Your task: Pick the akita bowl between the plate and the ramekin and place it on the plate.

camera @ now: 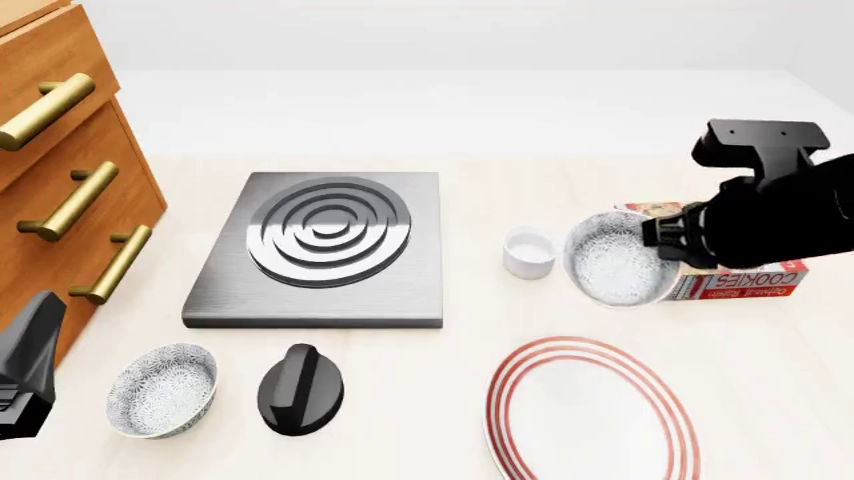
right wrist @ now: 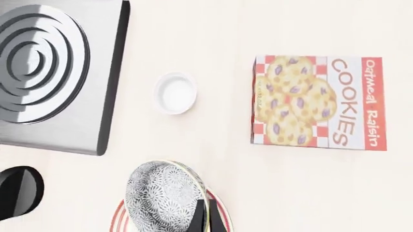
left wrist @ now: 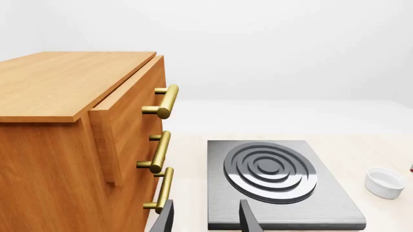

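The akita bowl [camera: 615, 260] hangs tilted above the table with its speckled inside facing the front camera. My right gripper [camera: 663, 243] is shut on its rim. In the right wrist view the patterned outside of the bowl [right wrist: 164, 195] shows beside the fingers [right wrist: 201, 217], over the plate's red-ringed rim [right wrist: 119, 216]. The plate [camera: 594, 412] lies nearer than the bowl. The ramekin [camera: 530, 252] stands just left of the bowl, also seen as the small white ramekin [right wrist: 175, 93] and the ramekin [left wrist: 385, 182]. My left gripper [left wrist: 205, 220] is open and empty, at the near left [camera: 27, 375].
A cookie box [camera: 742, 279] lies under and right of the held bowl. A stove plate [camera: 327, 245] sits mid-table, with a black knob [camera: 300, 388] and a second patterned bowl [camera: 163, 388] in front of it. A wooden drawer cabinet [camera: 54, 170] stands at the left.
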